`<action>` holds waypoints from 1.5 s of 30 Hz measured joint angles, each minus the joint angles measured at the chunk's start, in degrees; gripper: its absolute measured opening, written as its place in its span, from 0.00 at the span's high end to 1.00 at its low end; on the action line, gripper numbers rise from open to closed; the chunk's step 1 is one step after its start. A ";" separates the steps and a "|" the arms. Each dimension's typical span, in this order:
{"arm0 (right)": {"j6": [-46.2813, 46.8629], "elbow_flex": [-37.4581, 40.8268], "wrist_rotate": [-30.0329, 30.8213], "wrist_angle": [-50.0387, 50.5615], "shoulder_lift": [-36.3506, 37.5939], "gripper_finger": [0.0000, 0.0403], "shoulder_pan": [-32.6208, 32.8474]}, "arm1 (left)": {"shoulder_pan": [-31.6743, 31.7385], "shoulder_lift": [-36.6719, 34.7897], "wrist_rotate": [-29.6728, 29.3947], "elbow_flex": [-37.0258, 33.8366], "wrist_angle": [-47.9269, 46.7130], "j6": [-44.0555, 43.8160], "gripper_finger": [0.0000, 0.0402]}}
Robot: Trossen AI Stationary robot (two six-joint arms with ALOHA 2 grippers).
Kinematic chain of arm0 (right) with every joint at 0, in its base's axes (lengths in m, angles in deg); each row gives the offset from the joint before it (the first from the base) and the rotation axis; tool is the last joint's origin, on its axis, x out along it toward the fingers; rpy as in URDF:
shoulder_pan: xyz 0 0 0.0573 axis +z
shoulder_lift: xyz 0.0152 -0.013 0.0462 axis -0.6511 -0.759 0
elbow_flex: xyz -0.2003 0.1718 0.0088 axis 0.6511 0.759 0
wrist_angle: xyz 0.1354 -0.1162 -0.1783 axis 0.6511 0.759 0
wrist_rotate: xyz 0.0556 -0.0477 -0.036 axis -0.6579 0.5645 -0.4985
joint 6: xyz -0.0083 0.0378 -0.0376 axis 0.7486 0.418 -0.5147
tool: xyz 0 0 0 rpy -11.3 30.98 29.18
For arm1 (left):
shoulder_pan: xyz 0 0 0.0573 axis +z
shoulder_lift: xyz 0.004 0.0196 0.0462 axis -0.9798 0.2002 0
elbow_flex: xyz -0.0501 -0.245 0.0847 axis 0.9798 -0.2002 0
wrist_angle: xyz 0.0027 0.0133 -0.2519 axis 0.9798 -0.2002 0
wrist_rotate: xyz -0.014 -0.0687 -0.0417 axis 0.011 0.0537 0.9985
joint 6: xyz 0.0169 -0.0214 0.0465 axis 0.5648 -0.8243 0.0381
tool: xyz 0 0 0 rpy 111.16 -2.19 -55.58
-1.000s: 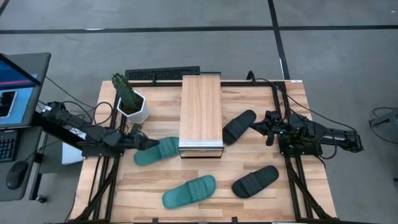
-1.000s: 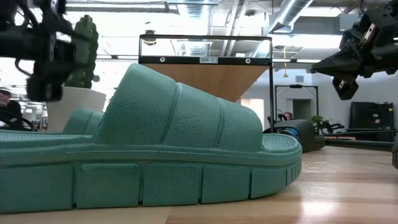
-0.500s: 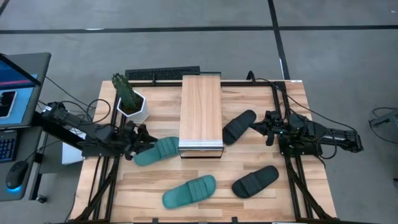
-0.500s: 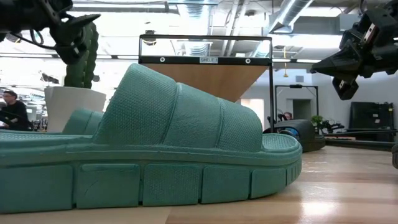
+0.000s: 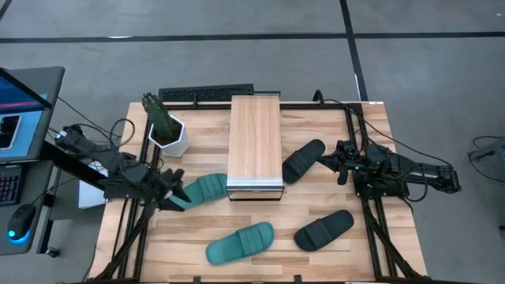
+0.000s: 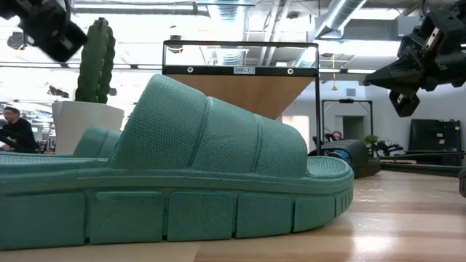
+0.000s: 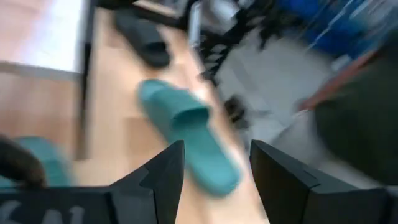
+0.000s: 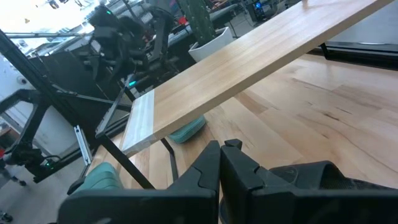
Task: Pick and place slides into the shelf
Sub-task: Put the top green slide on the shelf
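Two teal slides lie sole-down on the slatted table: one [image 5: 203, 189] against the shelf's near left corner, one [image 5: 241, 242] near the front edge. A black slide [image 5: 304, 160] lies right of the shelf, another [image 5: 323, 229] toward the near right. The shelf [image 5: 255, 142] stands mid-table, wood plank on top. My left gripper [image 5: 180, 199] hovers open beside the heel of the teal slide by the shelf, pointing across the table at the nearer teal slide [image 7: 186, 137]. My right gripper [image 5: 331, 160] hangs shut above the table just right of the black slide [image 5: 304, 160], clear of it.
A potted cactus [image 5: 164, 126] stands at the far left, close behind my left arm. A dark bar [image 5: 207, 95] lies along the far edge. A laptop [image 5: 20, 110] sits off the table's left side. Bare planks show between the two near slides and the shelf.
My left gripper has drawn back from the heel of the teal slide by the shelf, moved toward the table's left and near edges, risen, and swung round toward the near teal slide. The slide has stayed in place. My right arm has kept still.
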 joint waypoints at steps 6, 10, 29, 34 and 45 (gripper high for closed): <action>0.01 -0.02 -0.01 0.00 -0.01 1.00 0.01 | -4.72 7.88 -16.59 14.79 -16.15 16.83 0.57; 0.01 -0.01 0.00 0.00 0.01 1.00 0.00 | -7.30 14.76 -26.87 19.65 -22.71 28.26 0.57; 0.01 -0.02 0.01 0.00 0.00 1.00 -0.01 | -8.64 43.45 -38.41 17.93 -29.95 42.61 0.57; 0.01 -0.02 0.01 0.00 0.01 1.00 -0.01 | -8.62 45.33 -39.15 17.93 -28.49 42.58 0.57; 0.01 -0.02 0.01 0.02 0.01 1.00 0.00 | -8.42 52.45 -39.29 17.89 -27.69 41.97 0.57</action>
